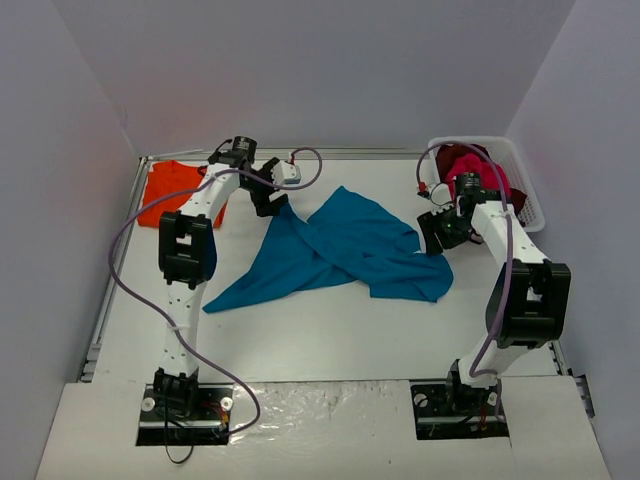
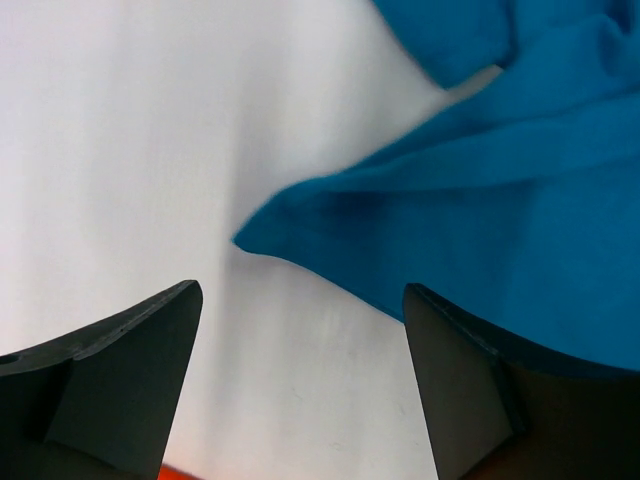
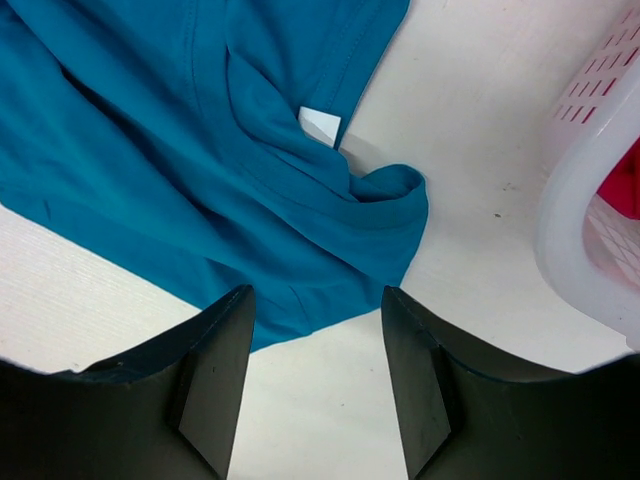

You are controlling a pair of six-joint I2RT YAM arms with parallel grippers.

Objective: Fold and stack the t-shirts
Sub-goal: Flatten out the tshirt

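A teal-blue t-shirt (image 1: 340, 250) lies crumpled and spread in the middle of the table. My left gripper (image 1: 273, 206) hovers open and empty at its far left corner; in the left wrist view (image 2: 300, 330) the shirt's corner (image 2: 520, 200) lies just ahead of the fingers. My right gripper (image 1: 432, 243) is open and empty at the shirt's right edge; its wrist view (image 3: 315, 330) shows the collar with a white tag (image 3: 320, 125). An orange t-shirt (image 1: 175, 190) lies folded at the far left. A magenta-pink t-shirt (image 1: 482, 185) and a dark red one (image 1: 455, 160) sit in the basket.
A white slotted basket (image 1: 527, 195) stands at the far right corner, close to my right wrist, and shows in the right wrist view (image 3: 590, 200). Grey walls close in the table on the left, back and right. Purple cables hang off both arms.
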